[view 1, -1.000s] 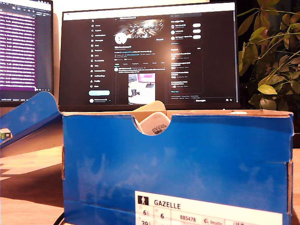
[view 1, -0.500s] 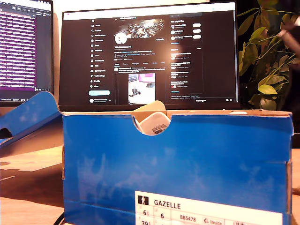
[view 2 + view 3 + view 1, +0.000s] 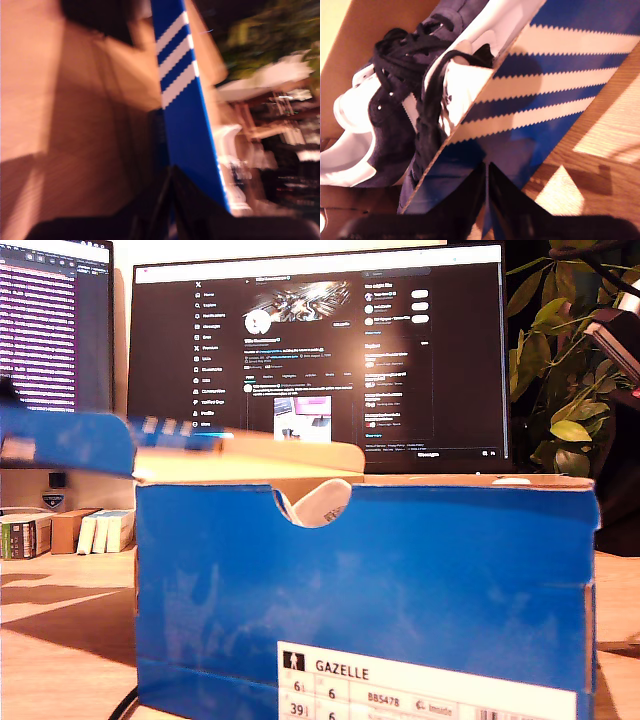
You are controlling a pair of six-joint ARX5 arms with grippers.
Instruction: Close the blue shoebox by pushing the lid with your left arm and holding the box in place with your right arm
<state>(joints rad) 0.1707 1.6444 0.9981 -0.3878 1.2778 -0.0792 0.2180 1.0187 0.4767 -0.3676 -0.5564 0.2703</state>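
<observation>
Fingers on my first gripper [image 3: 170, 172] look pressed together against the striped lid [image 3: 70, 440], now about level at the exterior view's left; my second gripper [image 3: 486, 170], also together, steadies the blue shoebox [image 3: 370, 580]; roughly halfway, lid not down yet.

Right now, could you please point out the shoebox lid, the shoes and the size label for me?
lid [image 3: 70, 440]: exterior view, blue outer face.
shoes [image 3: 390, 135]: second wrist view, dark upper.
size label [image 3: 420, 690]: exterior view, white patch.
</observation>
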